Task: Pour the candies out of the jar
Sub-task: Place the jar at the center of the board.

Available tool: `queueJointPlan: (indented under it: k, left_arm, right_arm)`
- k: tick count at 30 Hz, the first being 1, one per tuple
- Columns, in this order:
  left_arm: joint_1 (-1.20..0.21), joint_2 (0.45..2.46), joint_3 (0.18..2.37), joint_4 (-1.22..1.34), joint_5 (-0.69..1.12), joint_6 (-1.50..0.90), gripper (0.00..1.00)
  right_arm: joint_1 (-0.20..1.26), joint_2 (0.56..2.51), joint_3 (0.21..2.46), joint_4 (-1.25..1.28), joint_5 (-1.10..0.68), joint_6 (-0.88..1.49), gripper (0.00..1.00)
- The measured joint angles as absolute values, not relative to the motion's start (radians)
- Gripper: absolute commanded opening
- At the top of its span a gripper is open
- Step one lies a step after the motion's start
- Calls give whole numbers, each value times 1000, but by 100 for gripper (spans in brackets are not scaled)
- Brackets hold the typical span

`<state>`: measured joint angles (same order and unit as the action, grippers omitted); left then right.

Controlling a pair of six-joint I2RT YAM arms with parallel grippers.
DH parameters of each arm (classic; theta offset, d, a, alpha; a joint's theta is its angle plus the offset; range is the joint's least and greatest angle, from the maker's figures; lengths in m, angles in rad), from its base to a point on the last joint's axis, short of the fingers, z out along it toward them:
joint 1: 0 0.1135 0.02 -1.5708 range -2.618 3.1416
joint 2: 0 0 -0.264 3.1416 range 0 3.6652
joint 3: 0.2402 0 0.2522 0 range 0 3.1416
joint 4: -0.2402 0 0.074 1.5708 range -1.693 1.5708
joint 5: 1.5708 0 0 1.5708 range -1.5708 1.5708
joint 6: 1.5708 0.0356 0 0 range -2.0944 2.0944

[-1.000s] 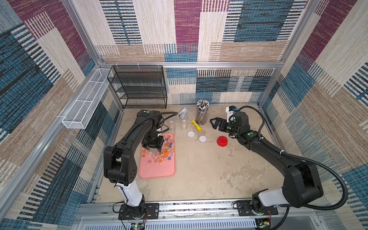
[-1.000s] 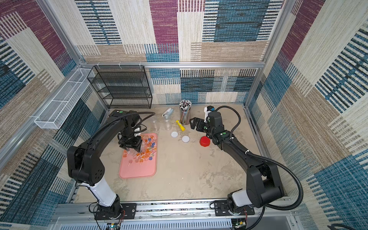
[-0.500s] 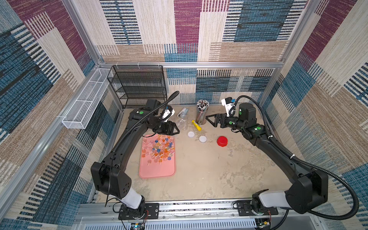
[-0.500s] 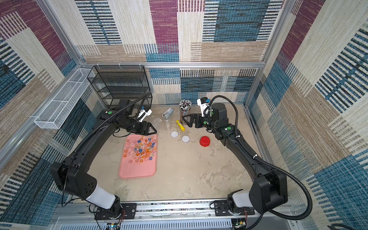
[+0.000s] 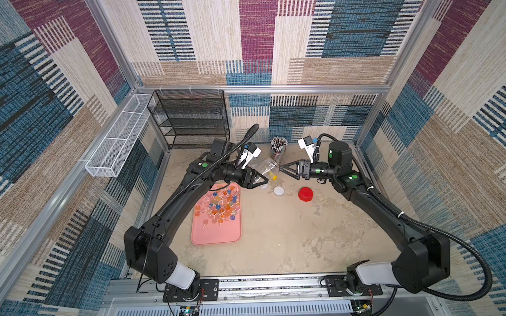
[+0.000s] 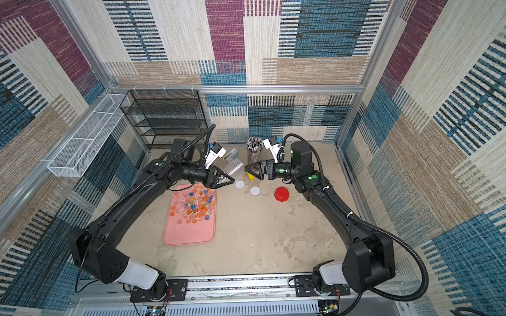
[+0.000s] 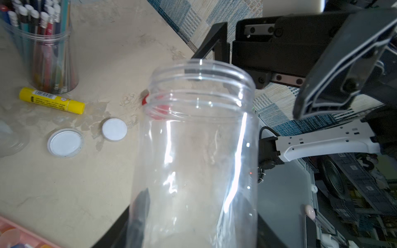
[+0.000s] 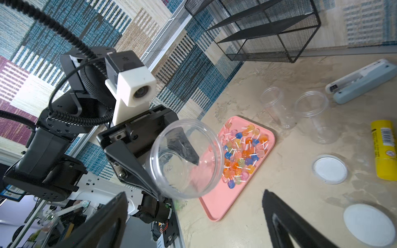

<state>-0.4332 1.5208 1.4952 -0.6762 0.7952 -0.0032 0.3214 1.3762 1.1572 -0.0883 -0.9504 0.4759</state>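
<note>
- The left gripper is clamped on the jar, with one finger on each side of the clear wall near the base.
- The jar is held in the air to the right of the tray, over the table.
- The jar's long axis runs on from the left gripper. The base is toward the left wrist and the open mouth points at the right gripper.
- In the right wrist view the mouth faces the camera and the round rim shows in full. The inside is clear down to the base.
- The right gripper stands wide open just beyond the mouth, apart from the jar and holding nothing.
- The candies lie in a loose heap on the far half of the tray, sticks pointing all ways.
- The red lid lies on the table near the right gripper.
</note>
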Motion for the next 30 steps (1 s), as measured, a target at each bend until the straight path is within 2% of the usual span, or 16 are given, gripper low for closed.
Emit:
queueJointPlan:
  k: [11,17,22,30]
  left_arm:
    - [-478,1535,1493,-669,819,0,0]
    - [-492,1551,1494,-668,818,0,0]
    - [-500,1558,1508,-667,818,0,0]
    - [-506,1565,1516,-667,814,2,0]
  right_arm:
    - [328,1412,1143,-13,-1042,521,100]
    - [340,1419,1139,28,-1049,544,95]
    - [348,1435,1139,33,-1049,548,89]
    - [354,1445,1139,41,-1055,555,68]
